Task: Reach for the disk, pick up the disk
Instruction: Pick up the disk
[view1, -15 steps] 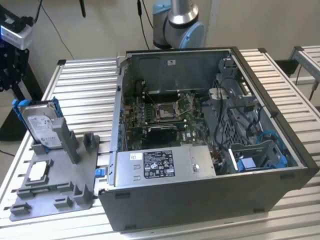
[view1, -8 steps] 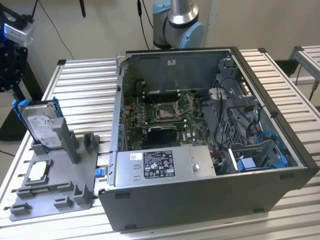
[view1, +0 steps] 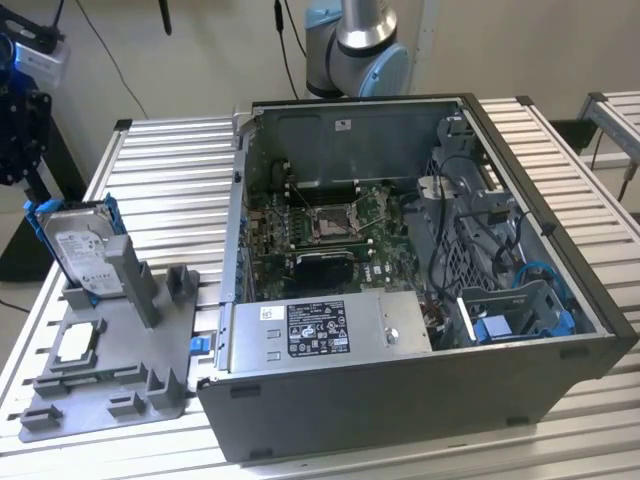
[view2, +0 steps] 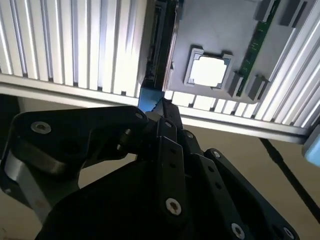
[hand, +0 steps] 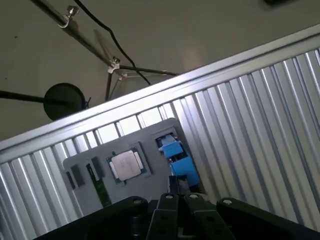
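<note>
I cannot tell whether my jaws are released or clenched, close by the top edge of the disk (view1: 82, 255), which stands on edge in the grey holder (view1: 150, 345) on the ribbed aluminium counter (view1: 170, 170) beside the open computer case (view1: 400, 400); I judge it stiff, weighty and shock-sensitive, best pinched across its flat faces
</note>
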